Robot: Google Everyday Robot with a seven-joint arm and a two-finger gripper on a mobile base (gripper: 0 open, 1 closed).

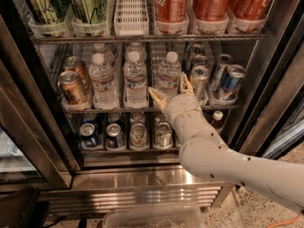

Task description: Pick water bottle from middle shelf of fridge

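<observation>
The middle shelf (118, 110) carries the water bottle (168, 74) near its centre, with the gripper (171, 91) at the bottle's foot, fingers (158, 98) spread to either side. Left of that bottle stand two more bottles (135, 77), then bronze cans (71, 85). Right of it stand silver cans (199, 77) and a blue can (232, 78).
</observation>
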